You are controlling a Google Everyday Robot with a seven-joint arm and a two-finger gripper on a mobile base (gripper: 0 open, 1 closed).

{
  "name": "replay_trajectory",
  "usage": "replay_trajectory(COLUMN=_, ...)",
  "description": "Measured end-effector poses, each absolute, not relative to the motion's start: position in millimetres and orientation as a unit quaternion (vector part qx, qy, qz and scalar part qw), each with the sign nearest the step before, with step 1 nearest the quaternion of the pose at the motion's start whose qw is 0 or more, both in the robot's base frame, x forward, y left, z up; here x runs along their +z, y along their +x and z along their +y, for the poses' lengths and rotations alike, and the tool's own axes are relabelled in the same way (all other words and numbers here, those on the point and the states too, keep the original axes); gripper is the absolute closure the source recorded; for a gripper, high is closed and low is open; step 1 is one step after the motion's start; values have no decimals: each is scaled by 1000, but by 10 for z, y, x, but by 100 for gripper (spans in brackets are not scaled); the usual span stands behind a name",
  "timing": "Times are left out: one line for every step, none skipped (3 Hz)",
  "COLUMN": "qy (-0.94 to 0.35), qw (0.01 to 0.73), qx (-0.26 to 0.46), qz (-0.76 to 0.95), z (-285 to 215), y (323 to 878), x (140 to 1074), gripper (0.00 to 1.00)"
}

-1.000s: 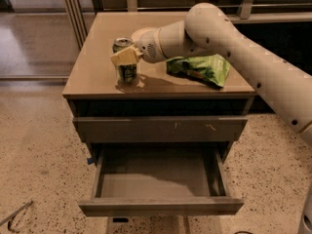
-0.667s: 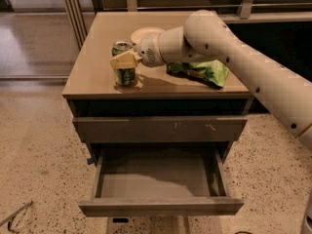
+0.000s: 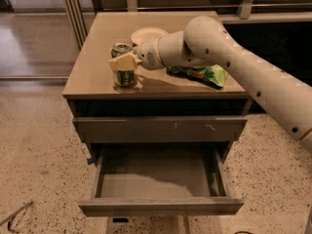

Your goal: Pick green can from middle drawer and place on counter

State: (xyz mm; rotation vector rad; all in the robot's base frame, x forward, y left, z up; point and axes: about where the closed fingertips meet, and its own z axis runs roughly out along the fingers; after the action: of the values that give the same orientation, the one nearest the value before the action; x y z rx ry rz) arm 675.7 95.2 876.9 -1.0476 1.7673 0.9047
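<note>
The counter [image 3: 95,43], a tan square top on a grey-brown cabinet, fills the upper middle of the view. At its 8 o'clock part, near the front left corner, the green can [image 3: 125,76] stands upright on the surface, with its silver top and pull tab facing up. The gripper [image 3: 118,61] is at the can's upper wall, a pale yellow part of it lying across the side that faces the camera. Whether the gripper clasps the can or has let go cannot be told. At 1 o'clock from the can a white plate [image 3: 148,34] rests on the counter, partly hidden behind the wrist. The white arm [image 3: 229,57] comes in from the right edge and reaches across the counter towards 9 o'clock. At 5 o'clock from the wrist a wrinkly green snack bag [image 3: 200,75] lies flat on the counter, partly under the arm. At 6 o'clock from the counter a shut drawer front [image 3: 161,129] bears small pale scratch marks. Below it, the middle drawer [image 3: 156,185] is pulled out towards the camera, and its smooth grey floor is in view.
</note>
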Motion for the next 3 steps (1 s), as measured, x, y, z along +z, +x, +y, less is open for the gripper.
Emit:
replay_trajectory(qy=-421, qw=433, qx=363, qz=709, z=952, y=6757, x=8769, gripper=50)
replay_trajectory(qy=-421, qw=433, qx=363, qz=709, z=953, y=6757, x=8769, gripper=27)
replay_trajectory(qy=-421, qw=433, qx=363, qz=709, z=953, y=6757, x=8769, gripper=4)
